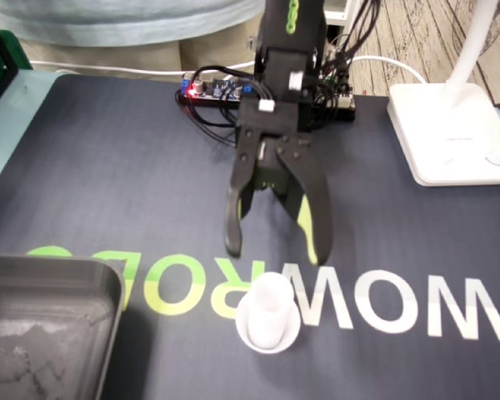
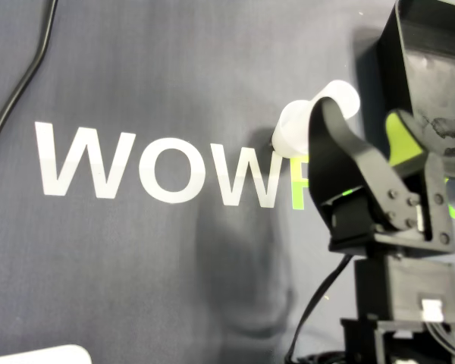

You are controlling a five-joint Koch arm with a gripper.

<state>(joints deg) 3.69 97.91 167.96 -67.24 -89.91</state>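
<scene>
A dark grey mat (image 1: pixel 108 167) with white and green lettering covers the pale blue bench (image 1: pixel 4 125). In the fixed view, a white lamp base (image 1: pixel 450 133) sits behind and right of the claw (image 1: pixel 277 254). Pale wooden floorboards (image 1: pixel 417 33) lie beyond it.

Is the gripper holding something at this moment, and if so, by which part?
Nothing is held. The gripper hangs with its jaws open, clear of the small white cup, which sits free on the mat.

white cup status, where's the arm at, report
Gripper open, poised just behind the white cup, no contact. Cup sits free on the mat lettering. Nothing between jaws and cup; grey tray off left in the fixed view.
</scene>
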